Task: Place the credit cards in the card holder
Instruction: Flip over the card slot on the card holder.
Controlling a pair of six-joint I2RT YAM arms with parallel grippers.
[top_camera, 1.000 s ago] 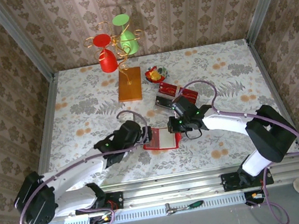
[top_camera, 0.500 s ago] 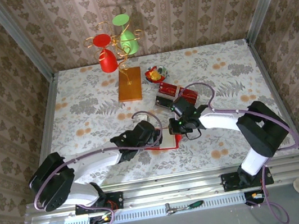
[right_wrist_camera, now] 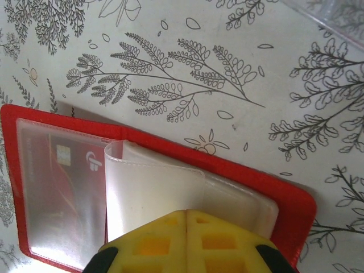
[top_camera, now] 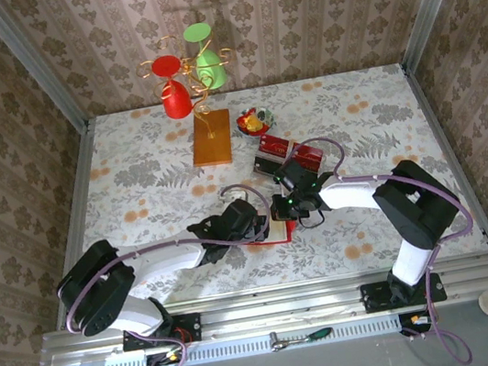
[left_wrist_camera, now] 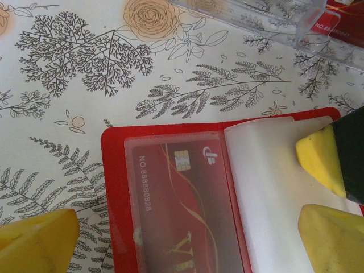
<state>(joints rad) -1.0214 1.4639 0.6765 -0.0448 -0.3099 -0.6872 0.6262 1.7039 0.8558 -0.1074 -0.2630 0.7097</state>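
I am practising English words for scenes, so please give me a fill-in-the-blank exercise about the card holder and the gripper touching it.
1. The card holder lies ___ on the table.
2. Its cover is coloured ___.
3. A credit card sits ___ a clear pocket.
4. The right gripper is ___ on the pale sleeve.
Missing words: open, red, inside, shut.

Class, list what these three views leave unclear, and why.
- Right wrist view: whether the shut right gripper pinches the clear plastic sleeve; its yellow fingers cover the contact.
- Left wrist view: lower part of the red gold-lettered card inside the red folding card holder; bottom edge cuts it.
- Top view: number of red cards in the clear plastic tray; too small.
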